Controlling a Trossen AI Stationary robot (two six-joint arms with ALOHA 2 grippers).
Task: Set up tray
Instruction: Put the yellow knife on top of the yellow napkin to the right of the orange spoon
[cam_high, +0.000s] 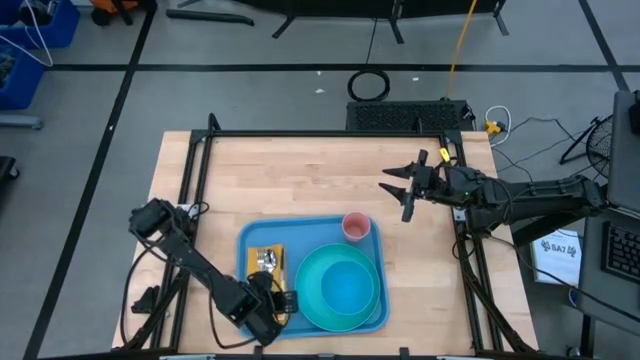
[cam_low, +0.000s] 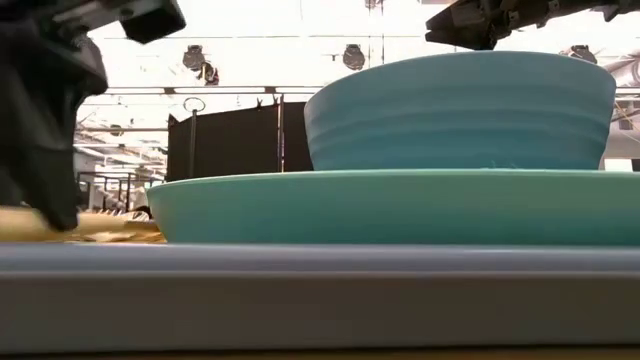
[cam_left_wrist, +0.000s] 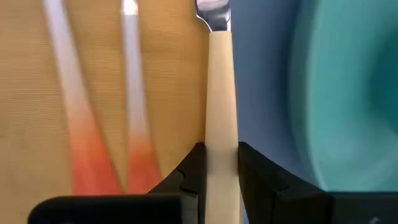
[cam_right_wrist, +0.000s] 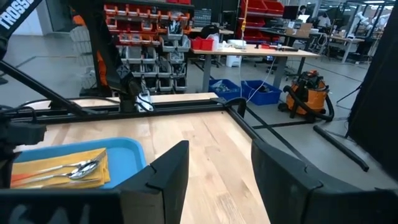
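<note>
Tray (cam_high: 312, 245) carries a yellow napkin (cam_high: 262, 258) where the left gripper (cam_left_wrist: 219, 163) is clamped on a cream utensil handle (cam_left_wrist: 222, 93); right gripper (cam_high: 402, 187) hovers apart, fingers spread, holding nothing.

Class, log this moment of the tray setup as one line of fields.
left hand: shut on cream-handled utensil, over napkin | right hand: open, raised, waiting | tray: plate, bowl, pink cup
</note>
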